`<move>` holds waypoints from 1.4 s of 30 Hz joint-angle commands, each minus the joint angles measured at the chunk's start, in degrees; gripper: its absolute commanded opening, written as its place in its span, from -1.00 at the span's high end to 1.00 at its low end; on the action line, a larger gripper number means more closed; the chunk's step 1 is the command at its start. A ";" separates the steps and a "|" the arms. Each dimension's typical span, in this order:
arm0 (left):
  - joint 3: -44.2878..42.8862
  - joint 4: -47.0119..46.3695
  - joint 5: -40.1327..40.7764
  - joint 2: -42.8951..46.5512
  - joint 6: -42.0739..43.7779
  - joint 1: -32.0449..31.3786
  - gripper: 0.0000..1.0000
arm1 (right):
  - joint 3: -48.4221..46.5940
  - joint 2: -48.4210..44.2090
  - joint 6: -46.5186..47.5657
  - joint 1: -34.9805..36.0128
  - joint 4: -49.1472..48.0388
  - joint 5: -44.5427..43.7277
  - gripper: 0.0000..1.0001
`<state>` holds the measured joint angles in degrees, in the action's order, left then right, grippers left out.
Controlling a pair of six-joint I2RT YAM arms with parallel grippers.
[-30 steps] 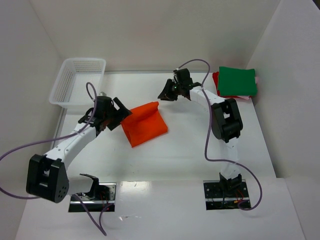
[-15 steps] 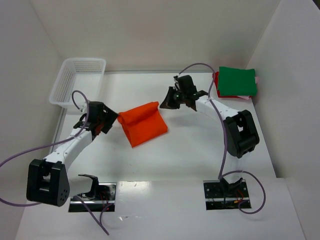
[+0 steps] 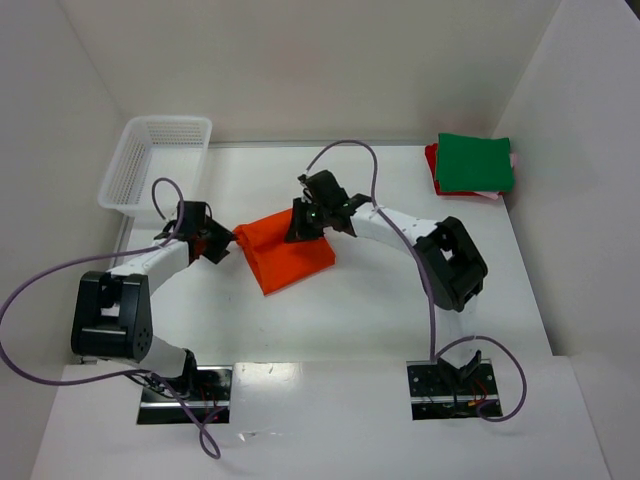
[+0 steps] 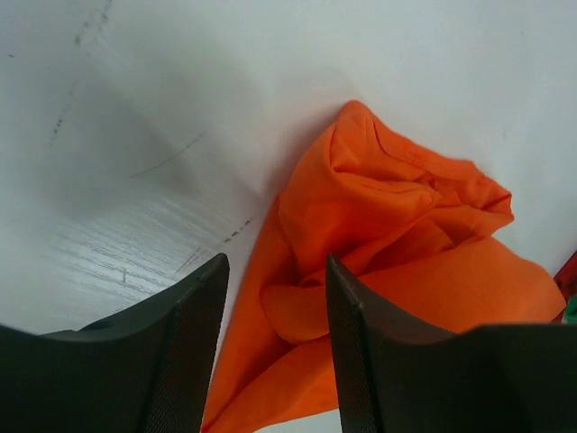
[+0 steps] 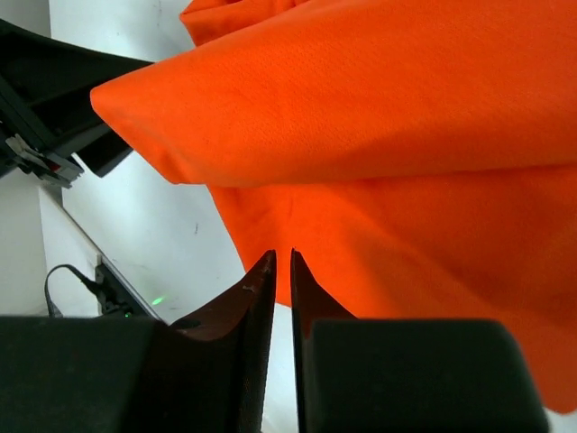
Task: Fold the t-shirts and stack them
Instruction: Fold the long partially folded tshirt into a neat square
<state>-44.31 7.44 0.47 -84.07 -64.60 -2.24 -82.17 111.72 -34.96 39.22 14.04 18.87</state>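
Note:
The bright orange t-shirt [image 3: 288, 252] lies half folded in the middle of the table, its far edge raised in a fold. My left gripper [image 3: 218, 246] is open at the shirt's left corner. In the left wrist view bunched orange cloth [image 4: 388, 225] lies between and beyond the spread fingers, around the left gripper [image 4: 275, 271]. My right gripper [image 3: 304, 222] is over the shirt's far edge. In the right wrist view the right gripper [image 5: 281, 257] is shut with a hairline gap, just above the orange cloth [image 5: 406, 135]. Green [image 3: 476, 162], red [image 3: 432, 163] and pink [image 3: 497, 196] folded shirts are stacked at the back right.
A white mesh basket [image 3: 152, 165] stands at the back left. White walls close in the table on the left, back and right. The left arm's purple cable [image 3: 60, 275] loops over the left side.
My right gripper has moved left and nearer, from the back middle onto the shirt's far edge. My left arm has drawn back left, its gripper now at the shirt's left corner.

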 commanded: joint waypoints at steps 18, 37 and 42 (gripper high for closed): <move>-1.30 -3.93 -15.93 -6.19 5.62 1.01 -0.13 | -16.09 12.12 1.21 2.97 1.78 0.02 0.66; 4.15 2.49 -19.01 0.23 4.65 1.01 -0.12 | -26.20 17.65 3.32 2.97 3.80 -3.59 0.61; 5.38 2.49 -20.24 0.23 4.66 1.01 -0.08 | -29.00 19.58 3.32 2.97 4.85 -3.58 0.61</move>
<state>-39.72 9.06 -18.09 -84.95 -60.18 -1.56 -107.22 129.95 -32.84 41.87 18.41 15.86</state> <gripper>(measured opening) 0.542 0.195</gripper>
